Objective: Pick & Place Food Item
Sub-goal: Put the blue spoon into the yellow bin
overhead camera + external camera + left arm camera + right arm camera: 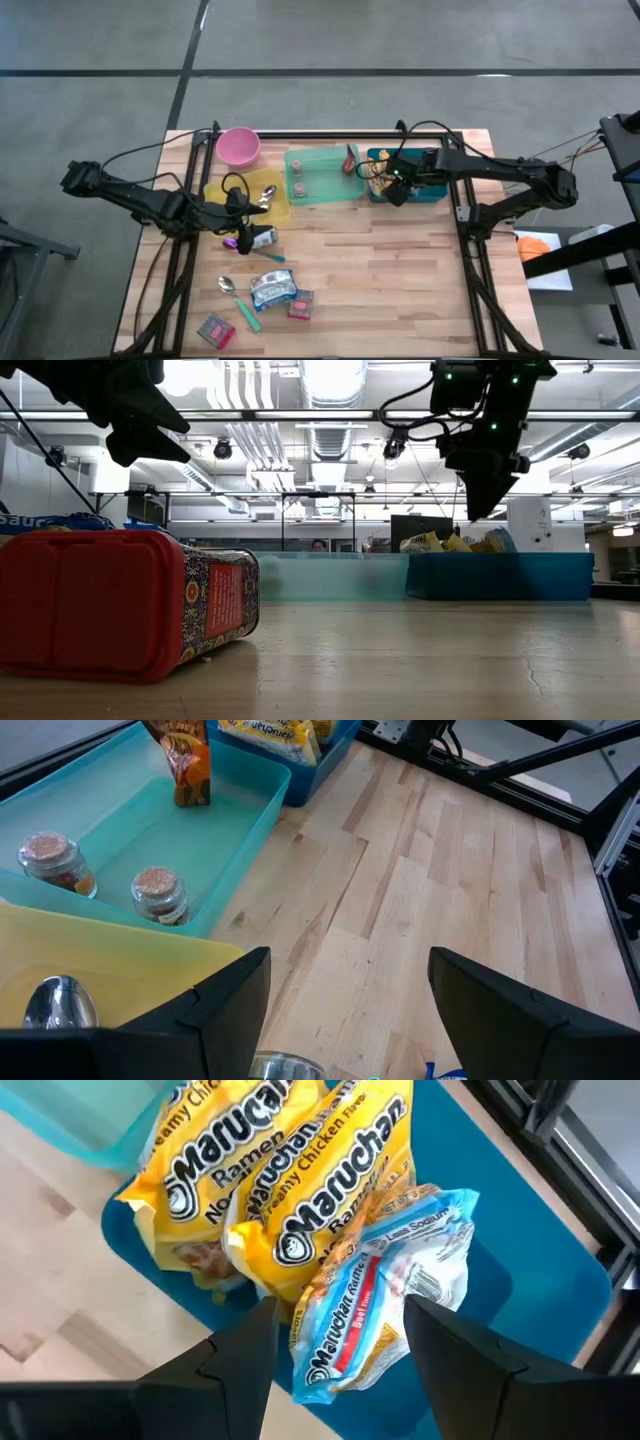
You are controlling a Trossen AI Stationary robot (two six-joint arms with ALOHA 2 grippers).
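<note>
Blue bin (540,1270): ramen pack (385,1285) beneath right end effector (340,1335)

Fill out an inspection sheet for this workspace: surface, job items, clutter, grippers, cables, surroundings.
Surface: wooden table, bare on its front right.
Job's things: blue bin holds two yellow Maruchan ramen packs and a blue-white ramen pack; teal bin holds two cork-topped jars and an orange snack bag.
Clutter: pink bowl, yellow bin, spoon, red tin, small packets near the front edge.
Grippers: right gripper open above the ramen, empty; left gripper open, empty, by the yellow bin.
Cables: black cables loop over both arms.
Surroundings: grey floor; a person in the far background.
</note>
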